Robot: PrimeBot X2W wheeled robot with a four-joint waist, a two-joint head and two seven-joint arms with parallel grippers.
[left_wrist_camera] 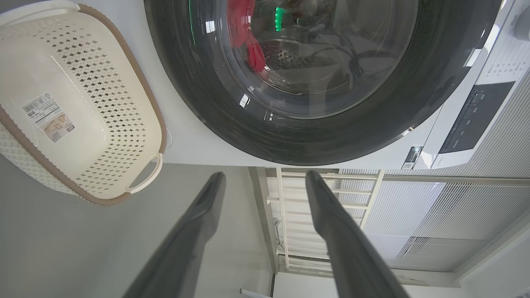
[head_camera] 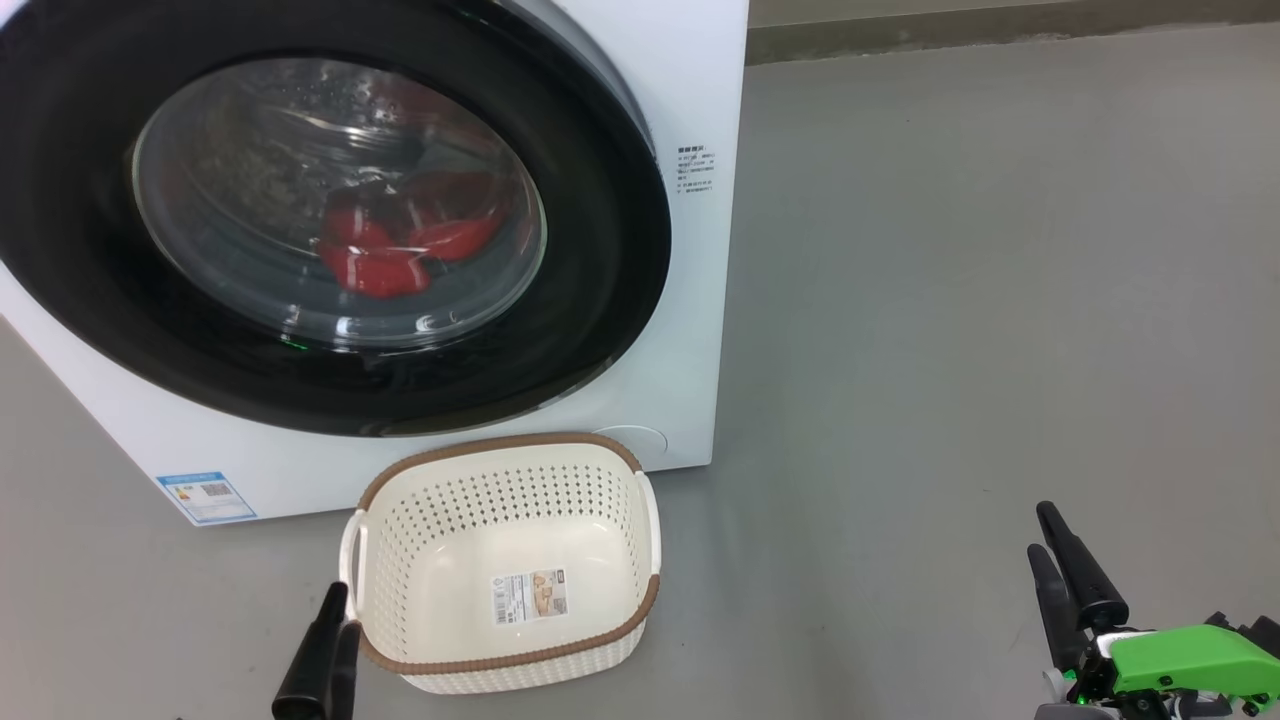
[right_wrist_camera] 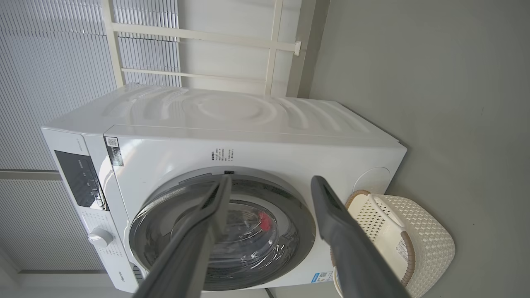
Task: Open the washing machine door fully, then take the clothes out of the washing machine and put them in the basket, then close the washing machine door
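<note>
While neither holds anything, the left gripper (head_camera: 342, 608), its two long dark fingers spread wide, hovers just beside the near left corner of the small cream-white perforated plastic basket (head_camera: 500, 442) with the brown woven-look rim. The right gripper (head_camera: 1040, 528), likewise spread and empty, hangs well apart over the grey floor (head_camera: 950, 300). The basket stands empty on that floor, directly in front of the big white boxy washing machine (head_camera: 700, 100). Above it the large round washing machine door (head_camera: 600, 250), a glossy black rim around a bulging clear glass bowl, sits shut against the front. Through the glass the bright red, soft clothes (head_camera: 375, 265) lie low in the steel drum (left_wrist_camera: 290, 62). The door is probably rigid, fairly heavy, slick on its gloss and held by a latch. A finger hooked behind the rim at the silvery crescent (head_camera: 615, 80) on its upper right looks the likeliest hold, though no handle shows plainly. The clothes should be light and limp, best pinched at a bunched fold.
</note>
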